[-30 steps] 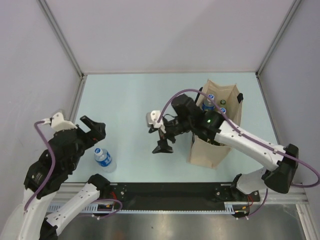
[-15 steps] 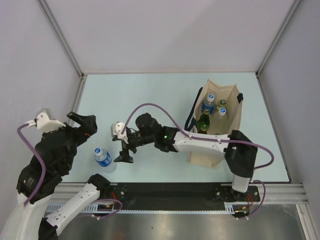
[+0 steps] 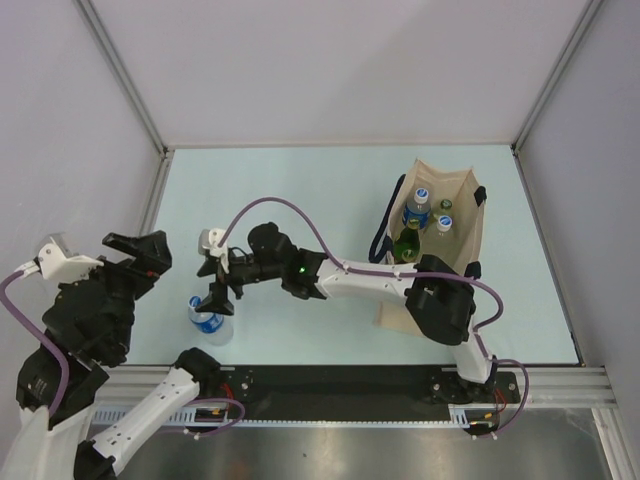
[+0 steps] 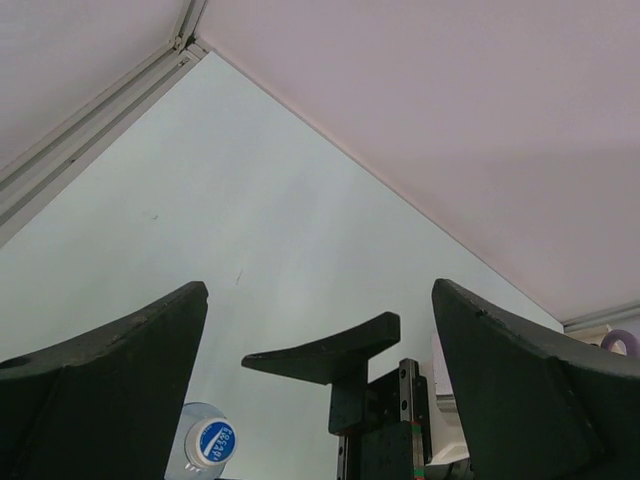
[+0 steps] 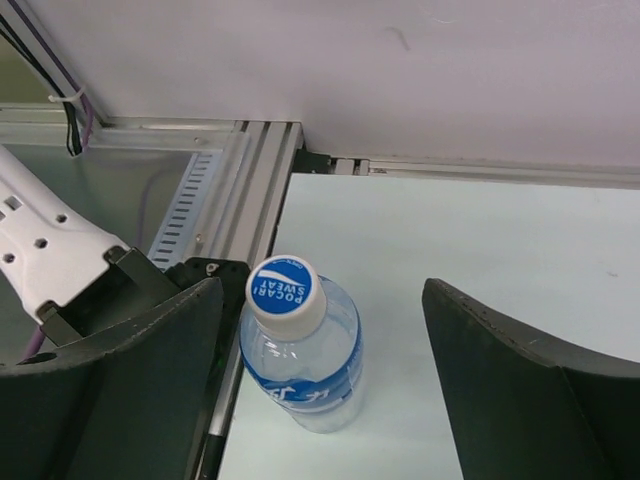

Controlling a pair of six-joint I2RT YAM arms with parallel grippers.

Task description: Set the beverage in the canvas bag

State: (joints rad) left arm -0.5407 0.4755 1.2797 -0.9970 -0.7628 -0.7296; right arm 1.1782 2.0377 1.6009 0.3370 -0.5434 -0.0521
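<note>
A bottle (image 3: 207,318) stands on the table (image 3: 300,190) at 8 o'clock from its middle, close to the near edge. The bag (image 3: 462,195) stands upright at 3 o'clock, well apart from that bottle. In the bag stand four more bottles: one (image 3: 420,205) at the back, two to its right, and one (image 3: 407,245) at the front left. The right gripper (image 3: 214,287) lies just at 12 o'clock of the lone bottle. In the wrist view the bottle sits between the fingers (image 5: 130,370), touching neither. The left gripper (image 3: 140,250) lies at the bottle's 10 o'clock, near but apart.
</note>
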